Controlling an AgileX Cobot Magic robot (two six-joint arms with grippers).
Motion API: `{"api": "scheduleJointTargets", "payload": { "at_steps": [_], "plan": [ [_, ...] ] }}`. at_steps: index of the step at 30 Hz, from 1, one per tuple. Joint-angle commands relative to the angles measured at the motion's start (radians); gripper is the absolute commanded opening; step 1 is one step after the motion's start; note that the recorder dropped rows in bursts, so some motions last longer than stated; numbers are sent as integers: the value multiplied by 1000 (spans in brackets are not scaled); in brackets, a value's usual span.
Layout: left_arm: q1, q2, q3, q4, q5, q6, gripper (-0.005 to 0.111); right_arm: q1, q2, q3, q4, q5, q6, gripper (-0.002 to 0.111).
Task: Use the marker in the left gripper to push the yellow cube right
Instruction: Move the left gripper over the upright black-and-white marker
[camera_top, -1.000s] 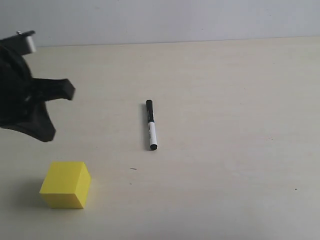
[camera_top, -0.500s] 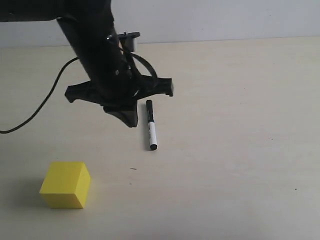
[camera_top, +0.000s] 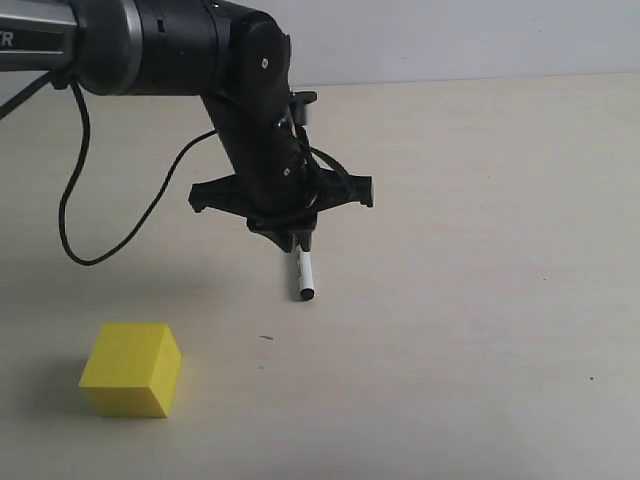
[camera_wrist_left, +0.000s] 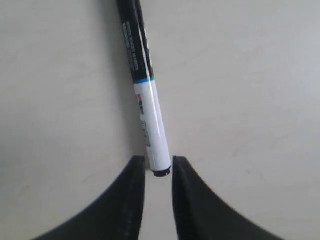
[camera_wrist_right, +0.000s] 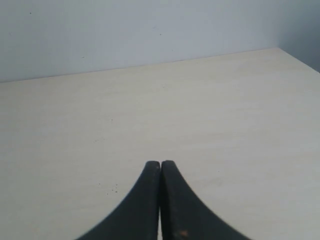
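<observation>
The marker (camera_top: 304, 275) lies flat on the table near the middle, its capped half hidden under my left gripper (camera_top: 297, 243). In the left wrist view the white barrel (camera_wrist_left: 147, 100) runs away from the jaws, and its black end sits between the two fingertips of my left gripper (camera_wrist_left: 158, 167). The jaws stand a little wider than the pen, with a thin gap showing on one side. The yellow cube (camera_top: 130, 368) rests at the front left, well apart from the gripper and the pen. My right gripper (camera_wrist_right: 160, 164) is shut on nothing over bare table and is out of the exterior view.
A black cable (camera_top: 75, 200) loops down from the left arm (camera_top: 150, 45) over the table's left part. The table's back edge meets a pale wall (camera_top: 450, 40). A small dark speck (camera_top: 266, 338) lies in front of the pen.
The left arm has swung from the far left to the middle and come down over the marker. The marker and the cube have not moved.
</observation>
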Motion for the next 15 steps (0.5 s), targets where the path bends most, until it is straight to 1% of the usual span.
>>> {"api": "scheduleJointTargets", "payload": {
  "at_steps": [1,3,10,13,14,15],
  "plan": [
    [-7,11,-9,6,-32,-32,39,-5,-5,5,-1,-10,-5,0],
    [-7,16,-9,6,-39,-32,42,-5,-5,5,-1,-10,-5,0],
    [-7,39,-11,8,-57,-52,42,-5,-5,5,-1,-10,-5,0],
    [-7,85,-59,24,-34,-52,42,-5,-5,5,-1,-10,-5,0],
    [-9,110,-102,60,9,-77,42,-5,-5,5,-1,-10,-5,0],
    [-9,120,-119,90,35,-90,42,-5,-5,5,-1,-10,-5,0]
  ]
}}
